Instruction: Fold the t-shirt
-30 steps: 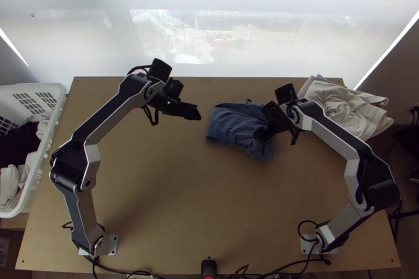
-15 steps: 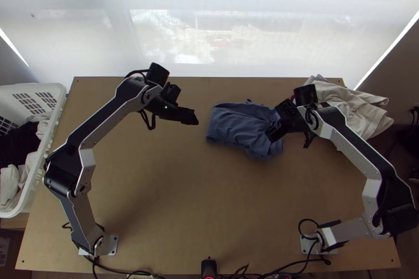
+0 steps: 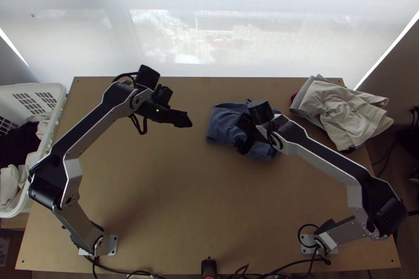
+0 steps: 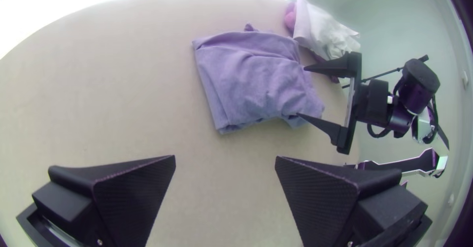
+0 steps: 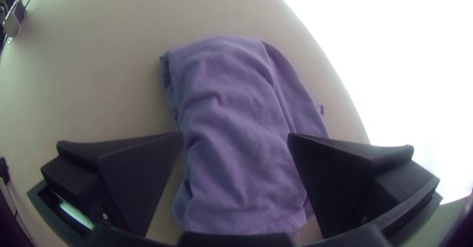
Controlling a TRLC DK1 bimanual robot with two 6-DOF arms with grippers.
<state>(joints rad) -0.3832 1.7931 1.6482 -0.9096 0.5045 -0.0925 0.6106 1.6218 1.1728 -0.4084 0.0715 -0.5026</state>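
See the blue t-shirt (image 3: 221,124) on the table (image 3: 157,190), folded but lumpy, close to the far edge (image 3: 204,77). Looks soft, light and floppy, not easy to break. Best to pinch all layers along a folded side. Over it, with fingers wide apart: right gripper (image 5: 235,134). Off to one side, wide too: left gripper (image 4: 225,157). More room to move toward the near edge (image 3: 52,268); mind the pale clothes (image 3: 348,114).

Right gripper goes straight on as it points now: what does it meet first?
Most likely the t-shirt, lying folded and wrinkled ahead of the open right gripper; the gap to it is hard to judge.
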